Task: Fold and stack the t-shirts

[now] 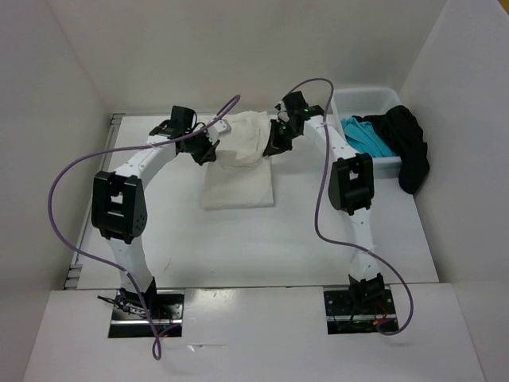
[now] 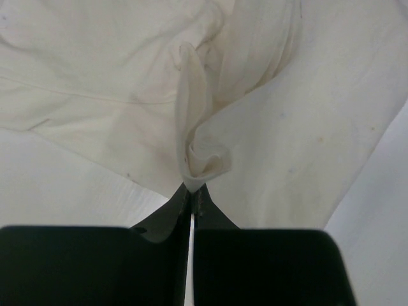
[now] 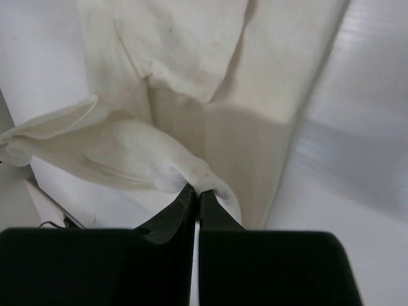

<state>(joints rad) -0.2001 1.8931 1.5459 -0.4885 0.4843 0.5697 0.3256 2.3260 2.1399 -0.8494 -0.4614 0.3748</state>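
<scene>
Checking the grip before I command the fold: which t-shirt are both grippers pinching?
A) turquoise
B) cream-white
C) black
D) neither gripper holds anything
B: the left gripper and right gripper are each shut on bunched cloth of the cream-white t-shirt, while the turquoise t-shirt and black t-shirt sit at the white basket on the right.

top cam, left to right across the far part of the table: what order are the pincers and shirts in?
left pincer → cream-white t-shirt → right pincer → turquoise t-shirt → black t-shirt
</scene>
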